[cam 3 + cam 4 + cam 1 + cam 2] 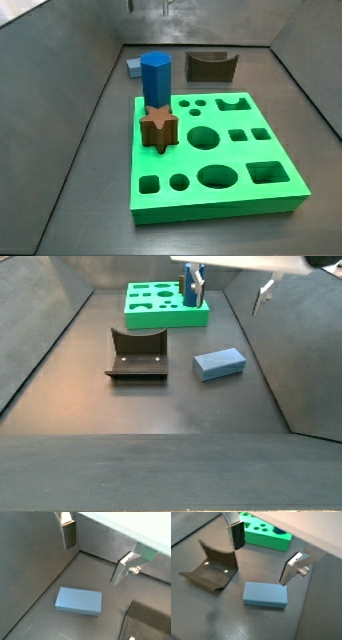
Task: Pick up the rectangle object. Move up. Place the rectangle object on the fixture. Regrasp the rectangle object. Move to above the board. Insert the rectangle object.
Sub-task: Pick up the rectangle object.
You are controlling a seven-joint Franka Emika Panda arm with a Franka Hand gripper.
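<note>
gripper [261, 554] hangs with its fingers spread wide and nothing between them, above the rectangle object [265, 594], which lies flat on the dark floor at lower centre of a wrist view, just beside the fixture [211, 569] and well apart from the board [166, 302]. if it comes down off-centre, one finger could land on the block's top and shove it aside. the block is pale blue-grey, plain, flat-faced.

My hand [227, 288] hangs open above the rectangle object [221, 362], which lies flat on the floor [160, 406] just beside the fixture [138, 354]. The board [164, 303] sits behind them both.
</note>
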